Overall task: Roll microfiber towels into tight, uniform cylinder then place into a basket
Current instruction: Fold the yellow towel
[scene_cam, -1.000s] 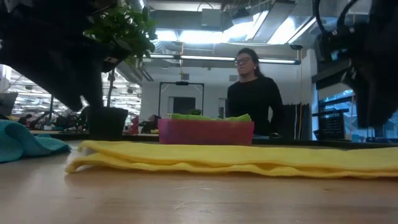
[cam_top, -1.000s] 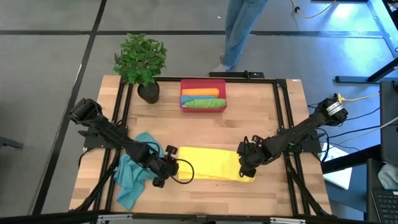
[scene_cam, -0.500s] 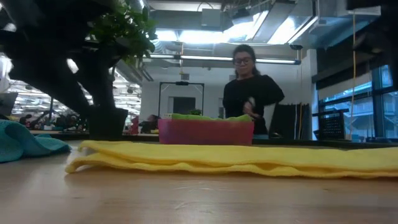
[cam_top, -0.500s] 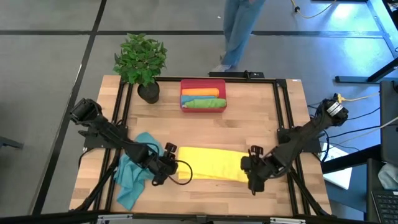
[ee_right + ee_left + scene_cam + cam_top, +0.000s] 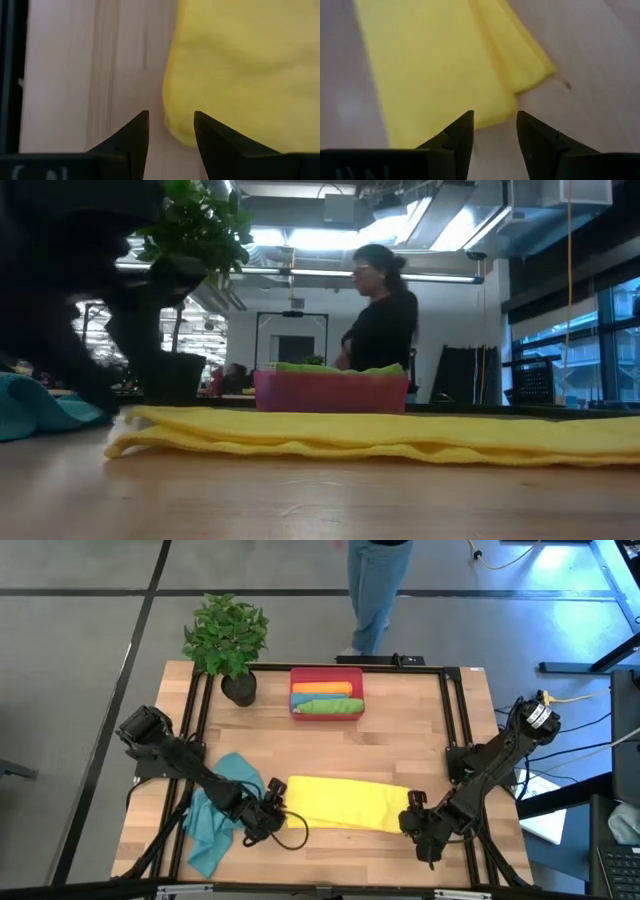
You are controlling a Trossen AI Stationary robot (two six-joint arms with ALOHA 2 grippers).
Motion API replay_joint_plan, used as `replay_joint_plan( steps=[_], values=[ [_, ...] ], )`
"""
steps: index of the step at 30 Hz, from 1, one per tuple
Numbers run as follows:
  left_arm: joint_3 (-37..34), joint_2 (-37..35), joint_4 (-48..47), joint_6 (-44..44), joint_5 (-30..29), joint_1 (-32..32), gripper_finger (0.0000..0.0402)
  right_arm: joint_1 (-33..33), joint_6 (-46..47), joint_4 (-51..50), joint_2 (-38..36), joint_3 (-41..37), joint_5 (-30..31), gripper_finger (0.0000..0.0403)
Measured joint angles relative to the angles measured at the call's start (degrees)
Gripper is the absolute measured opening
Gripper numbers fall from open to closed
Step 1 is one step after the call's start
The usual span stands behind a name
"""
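Yellow towel (image 5: 343, 804) folded into a long flat strip, lying crosswise near the table's front edge, layered edges visible at one end. Teal-blue towel (image 5: 213, 817) crumpled in a heap just beside the strip's left end. Red-pink basket (image 5: 326, 716) at the table's back, holding rolled orange towel (image 5: 325, 690) and green towel (image 5: 328, 706) side by side.

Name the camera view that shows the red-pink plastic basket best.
The high view: it looks down into the red-pink plastic basket, showing its rim and the rolled orange and green towels inside. The low view shows only its front wall with green cloth above. Neither wrist view shows it.
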Motion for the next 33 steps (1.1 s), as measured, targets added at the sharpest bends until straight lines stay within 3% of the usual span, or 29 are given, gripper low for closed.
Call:
replay_joint_plan(
  steps=[19,33],
  values=[
    [0.00,2.02,1.00,1.69,-3.48,-1.13,0.0139,3.82,-2.41,2.48,0.09,-1.10,4.41,0.0157],
    [0.00,2.26,0.94,2.21,-3.43,-0.69,0.0102,4.26,-5.26,2.51,3.13,-1.10,7.18,0.0157]
  ],
)
